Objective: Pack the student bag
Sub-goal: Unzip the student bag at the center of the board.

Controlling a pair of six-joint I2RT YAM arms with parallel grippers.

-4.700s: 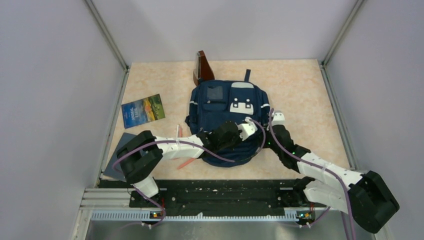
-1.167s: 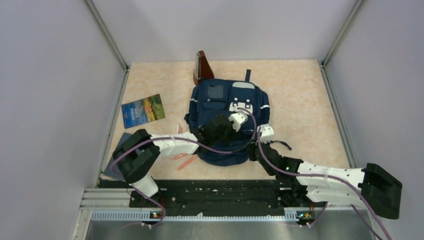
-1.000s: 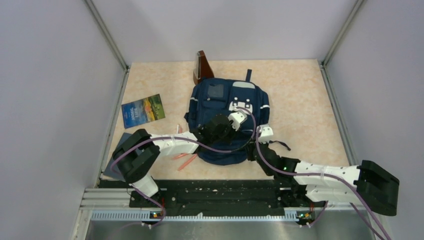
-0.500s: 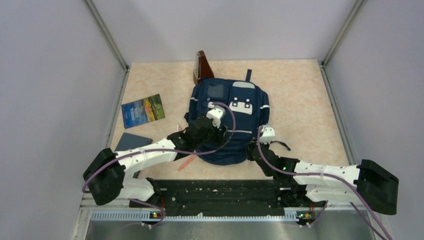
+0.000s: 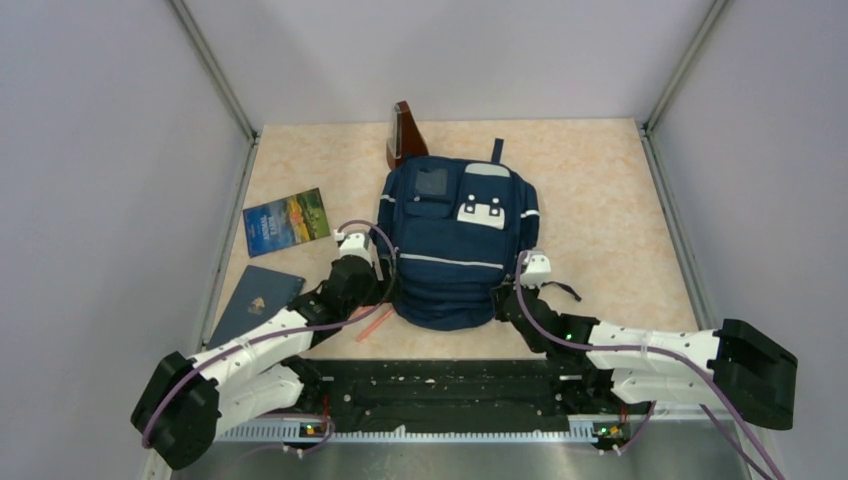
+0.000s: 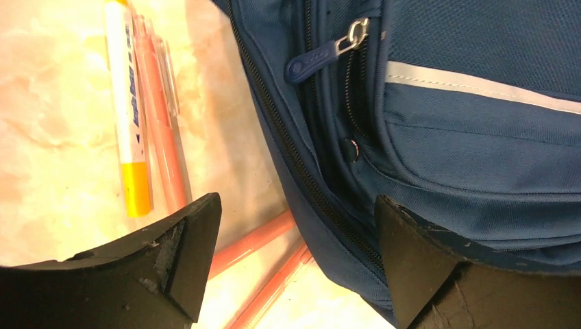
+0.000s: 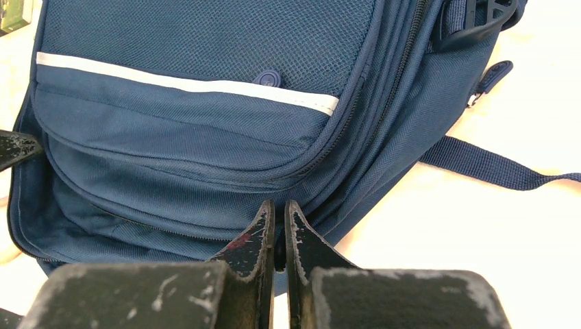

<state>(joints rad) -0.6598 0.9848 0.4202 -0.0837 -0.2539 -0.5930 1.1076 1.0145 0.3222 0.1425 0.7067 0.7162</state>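
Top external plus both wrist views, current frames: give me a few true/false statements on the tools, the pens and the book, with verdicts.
1. The left tool is open, at the edge of the navy blue fabric backpack. True.
2. The right tool is wide open. False: its jaws are almost closed at the backpack's near edge; whether they pinch fabric is unclear.
3. Slim orange pens lie on the table beside the backpack. True.
4. The illustrated paperback book is inside the backpack. False: it lies flat on the table, left of the backpack.
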